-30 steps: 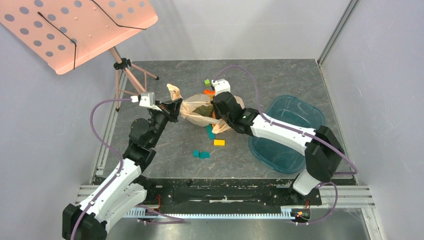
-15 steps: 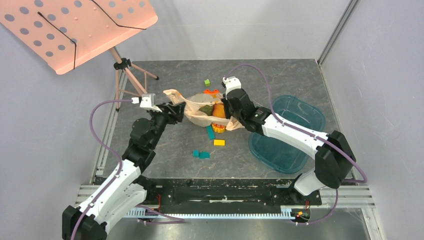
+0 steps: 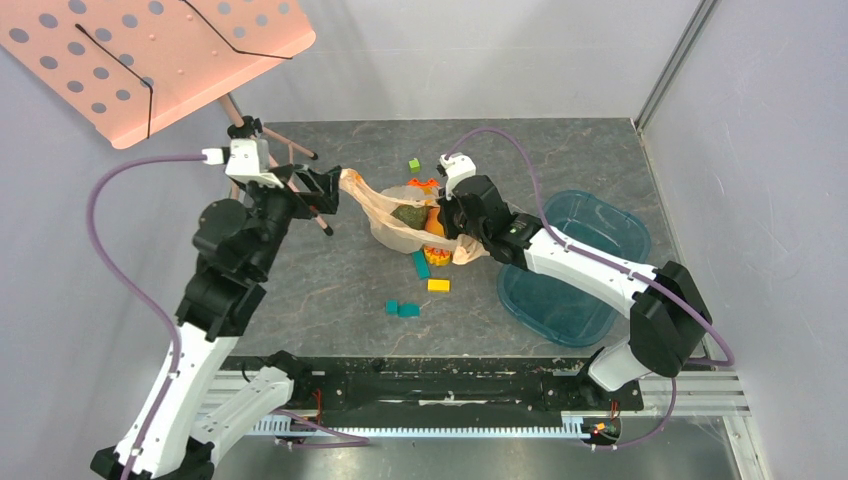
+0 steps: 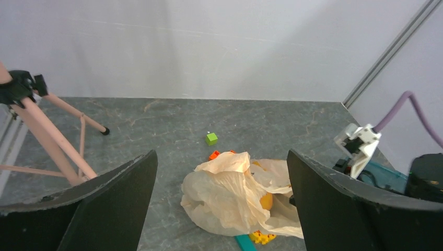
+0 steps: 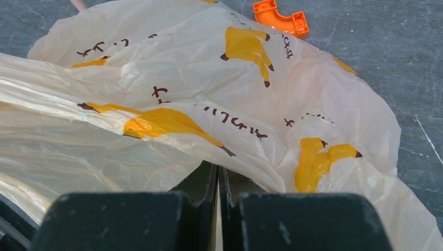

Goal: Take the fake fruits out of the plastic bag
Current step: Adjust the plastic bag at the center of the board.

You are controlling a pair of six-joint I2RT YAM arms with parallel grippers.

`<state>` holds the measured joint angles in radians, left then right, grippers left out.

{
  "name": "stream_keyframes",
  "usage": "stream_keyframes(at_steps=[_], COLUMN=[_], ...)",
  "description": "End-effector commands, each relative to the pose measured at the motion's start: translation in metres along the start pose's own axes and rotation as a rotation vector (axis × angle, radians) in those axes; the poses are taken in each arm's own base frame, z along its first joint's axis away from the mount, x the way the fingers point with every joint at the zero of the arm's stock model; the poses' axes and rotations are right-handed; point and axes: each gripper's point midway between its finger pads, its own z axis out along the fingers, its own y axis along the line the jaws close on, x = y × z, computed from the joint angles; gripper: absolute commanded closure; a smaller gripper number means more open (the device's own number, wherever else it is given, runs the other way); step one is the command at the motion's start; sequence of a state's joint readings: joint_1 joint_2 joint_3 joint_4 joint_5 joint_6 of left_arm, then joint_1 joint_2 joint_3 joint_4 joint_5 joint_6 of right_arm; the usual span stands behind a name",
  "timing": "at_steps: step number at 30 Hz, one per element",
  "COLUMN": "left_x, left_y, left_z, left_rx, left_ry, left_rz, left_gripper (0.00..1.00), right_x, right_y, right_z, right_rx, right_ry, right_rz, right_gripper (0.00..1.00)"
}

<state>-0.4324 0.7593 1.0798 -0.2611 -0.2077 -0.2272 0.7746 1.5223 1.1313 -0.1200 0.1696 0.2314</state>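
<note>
Change, left arm: a second ago your left gripper [image 3: 325, 188] was clamped on the bag's left end, well above the table. It now stands lifted and drawn back toward the tripod [image 3: 262, 160], jaws spread wide with nothing between them.
Change, bag: the plastic bag [image 3: 385, 232] is released on that side. Its left end pokes up just beside the left fingertips, but the left wrist view shows the bag lying below, apart from both fingers.
Right arm: your right gripper [image 5: 218, 178] is still at the bag's right rim. Its jaws are closed, pinching a fold of the bag.
Fruits: both sit in the bag's open mouth, more exposed than before. The green-brown fruit [image 3: 408, 214] is on the left, and the orange fruit [image 3: 435, 222] touches it on the right, hard by the right gripper.
Edges: the left gripper hangs just beside the tripod legs. Your right forearm crosses the left rim of the tray [image 3: 600, 230].
Loose items: a green block [image 3: 413, 164] and an orange toy piece [image 3: 425, 184] lie behind the bag. Teal blocks [image 3: 403, 309] and a yellow block [image 3: 438, 285] lie in front of it.
Room: the widest bare stretch of table [image 3: 330, 290] lies to the front-left of the bag.
</note>
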Motion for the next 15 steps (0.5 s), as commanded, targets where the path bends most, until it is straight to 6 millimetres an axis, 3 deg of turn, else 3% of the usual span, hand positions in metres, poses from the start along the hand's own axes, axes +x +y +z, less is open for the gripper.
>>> stream_keyframes(at_steps=[1, 2, 4, 7, 10, 15], left_x=[-0.014, -0.020, -0.029, -0.029, -0.015, 0.022], left_y=[-0.005, -0.013, -0.028, -0.047, -0.069, -0.104], left_z=[-0.016, -0.018, -0.019, -0.015, -0.009, 0.000], left_rx=[0.041, 0.077, 0.139, 0.203, 0.256, 0.308], left_ry=[0.069, 0.063, 0.063, 0.129, 0.189, 0.251], left_rz=[0.099, 0.079, 0.051, 0.023, 0.003, -0.022], left_gripper=[0.00, 0.03, 0.21, 0.64, 0.97, 0.98], right_x=[-0.019, -0.020, -0.020, -0.021, -0.020, -0.019], right_y=[0.008, 0.008, 0.009, 0.012, 0.014, 0.016], right_z=[0.000, 0.000, 0.001, 0.003, 0.005, 0.006], right_rx=[-0.033, -0.035, -0.041, -0.051, -0.061, -0.069], right_ry=[-0.058, -0.061, -0.063, -0.062, -0.058, -0.061], right_rz=[0.009, 0.013, 0.017, 0.022, 0.029, 0.044], right_gripper=[0.99, 0.99, 0.99, 0.99, 0.99, 0.99])
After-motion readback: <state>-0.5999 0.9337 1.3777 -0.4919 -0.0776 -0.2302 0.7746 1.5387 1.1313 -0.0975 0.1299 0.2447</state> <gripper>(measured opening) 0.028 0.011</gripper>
